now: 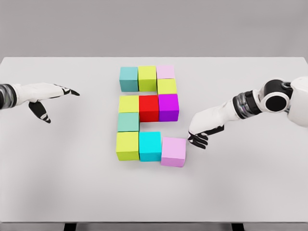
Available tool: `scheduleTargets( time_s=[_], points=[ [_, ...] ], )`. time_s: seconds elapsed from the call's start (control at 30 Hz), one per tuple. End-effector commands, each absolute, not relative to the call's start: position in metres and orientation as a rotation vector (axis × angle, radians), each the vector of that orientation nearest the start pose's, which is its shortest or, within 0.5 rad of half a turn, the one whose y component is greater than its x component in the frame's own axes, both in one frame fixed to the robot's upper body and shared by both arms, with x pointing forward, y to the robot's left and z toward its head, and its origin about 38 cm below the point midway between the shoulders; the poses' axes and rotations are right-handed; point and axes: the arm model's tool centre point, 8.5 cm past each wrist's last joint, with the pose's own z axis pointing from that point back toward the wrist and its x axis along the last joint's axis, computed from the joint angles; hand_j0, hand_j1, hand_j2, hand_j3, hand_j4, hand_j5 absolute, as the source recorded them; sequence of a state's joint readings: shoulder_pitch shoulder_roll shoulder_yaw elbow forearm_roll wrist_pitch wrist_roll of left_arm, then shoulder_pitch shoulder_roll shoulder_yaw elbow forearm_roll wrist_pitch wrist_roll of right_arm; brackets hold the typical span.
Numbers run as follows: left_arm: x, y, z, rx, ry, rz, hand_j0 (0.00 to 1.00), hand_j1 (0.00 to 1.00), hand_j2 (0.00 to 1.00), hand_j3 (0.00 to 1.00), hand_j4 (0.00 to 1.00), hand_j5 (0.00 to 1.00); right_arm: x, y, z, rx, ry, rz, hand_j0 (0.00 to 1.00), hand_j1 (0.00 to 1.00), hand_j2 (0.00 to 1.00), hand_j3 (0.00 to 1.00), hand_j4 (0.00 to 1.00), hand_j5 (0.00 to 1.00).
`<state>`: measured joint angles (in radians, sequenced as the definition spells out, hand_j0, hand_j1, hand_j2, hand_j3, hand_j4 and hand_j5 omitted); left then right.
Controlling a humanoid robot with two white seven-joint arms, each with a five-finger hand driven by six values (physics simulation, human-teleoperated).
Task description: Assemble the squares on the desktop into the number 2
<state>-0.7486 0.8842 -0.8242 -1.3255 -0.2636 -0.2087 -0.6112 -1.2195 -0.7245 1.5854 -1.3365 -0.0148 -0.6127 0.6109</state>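
Note:
Several coloured cubes on the white table [72, 183] form a 2-like figure. The top row holds a teal cube [128, 79], a yellow-green cube [147, 78] and a pale pink cube [165, 72]. Below come a yellow cube [167, 86], then a yellow cube [128, 104], a red cube [148, 108] and a purple cube [168, 107]. A mint cube [128, 122] sits under those. The bottom row has a lime cube [127, 146], a cyan cube [150, 146] and a pink cube [173, 151], slightly skewed. My right hand [199, 137] touches that pink cube's right side, fingers loosely curled, grasping nothing. My left hand [50, 96] hovers open at the left.
The table's front edge [154, 222] runs along the bottom, with a grey backdrop behind the far edge.

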Motion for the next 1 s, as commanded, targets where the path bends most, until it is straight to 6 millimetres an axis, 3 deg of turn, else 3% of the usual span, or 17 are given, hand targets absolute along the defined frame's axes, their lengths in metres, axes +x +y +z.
scheduleTargets(
  time_s=[0.0, 0.07, 0.13, 0.2, 0.27, 0.3, 0.5, 0.57, 0.63, 0.8, 0.9, 0.97],
  points=[
    [0.459, 0.357, 0.184, 0.405, -0.982, -1.794, 1.0, 1.0, 1.0, 1.0, 1.0, 1.0, 0.43, -0.208, 0.171, -0.273, 1.426, -3.317, 0.13, 0.13, 0.13, 0.13, 0.13, 0.13],
    [0.459, 0.357, 0.185, 0.404, -0.986, -1.794, 1.0, 1.0, 1.0, 1.0, 1.0, 1.0, 0.426, -0.208, 0.176, -0.274, 1.426, -3.299, 0.13, 0.13, 0.13, 0.13, 0.13, 0.13],
    [0.459, 0.357, 0.185, 0.404, -0.986, -1.794, 1.0, 1.0, 1.0, 1.0, 1.0, 1.0, 0.429, -0.224, 0.184, -0.217, 1.432, -3.327, 0.15, 0.15, 0.15, 0.15, 0.15, 0.15],
    [0.459, 0.357, 0.185, 0.406, -0.986, -1.792, 1.0, 1.0, 1.0, 1.0, 1.0, 1.0, 0.447, -0.251, 0.203, -0.065, 1.45, -3.379, 0.19, 0.19, 0.19, 0.19, 0.19, 0.19],
    [0.459, 0.357, 0.185, 0.405, -0.987, -1.793, 1.0, 1.0, 1.0, 1.0, 1.0, 1.0, 0.465, -0.279, 0.208, 0.061, 1.464, -3.458, 0.29, 0.29, 0.29, 0.29, 0.29, 0.29],
    [0.459, 0.357, 0.185, 0.404, -0.986, -1.794, 1.0, 1.0, 1.0, 1.0, 1.0, 1.0, 0.468, -0.282, 0.209, 0.079, 1.466, -3.467, 0.3, 0.3, 0.3, 0.3, 0.3, 0.3],
    [0.459, 0.357, 0.185, 0.405, -0.985, -1.793, 1.0, 1.0, 1.0, 1.0, 1.0, 1.0, 0.466, -0.288, 0.218, 0.107, 1.501, -3.453, 0.51, 0.51, 0.51, 0.51, 0.51, 0.51],
    [0.459, 0.357, 0.185, 0.405, -0.985, -1.793, 1.0, 1.0, 1.0, 1.0, 1.0, 1.0, 0.454, -0.276, 0.219, 0.046, 1.494, -3.408, 0.52, 0.52, 0.52, 0.52, 0.52, 0.52],
    [0.459, 0.357, 0.184, 0.403, -0.985, -1.794, 1.0, 1.0, 1.0, 1.0, 1.0, 1.0, 0.44, -0.278, 0.227, 0.032, 1.5, -3.375, 0.52, 0.52, 0.52, 0.52, 0.52, 0.52],
    [0.459, 0.358, 0.185, 0.406, -0.983, -1.791, 1.0, 1.0, 1.0, 1.0, 1.0, 1.0, 0.448, -0.293, 0.253, 0.16, 1.603, -3.342, 0.63, 0.63, 0.63, 0.63, 0.63, 0.63],
    [0.459, 0.357, 0.185, 0.405, -0.984, -1.792, 1.0, 1.0, 1.0, 1.0, 1.0, 1.0, 0.442, -0.283, 0.25, 0.113, 1.595, -3.323, 0.63, 0.63, 0.63, 0.63, 0.63, 0.63],
    [0.459, 0.358, 0.185, 0.405, -0.983, -1.791, 1.0, 1.0, 1.0, 1.0, 1.0, 1.0, 0.427, -0.27, 0.252, 0.051, 1.576, -3.271, 0.62, 0.62, 0.62, 0.62, 0.62, 0.62]
  ],
)
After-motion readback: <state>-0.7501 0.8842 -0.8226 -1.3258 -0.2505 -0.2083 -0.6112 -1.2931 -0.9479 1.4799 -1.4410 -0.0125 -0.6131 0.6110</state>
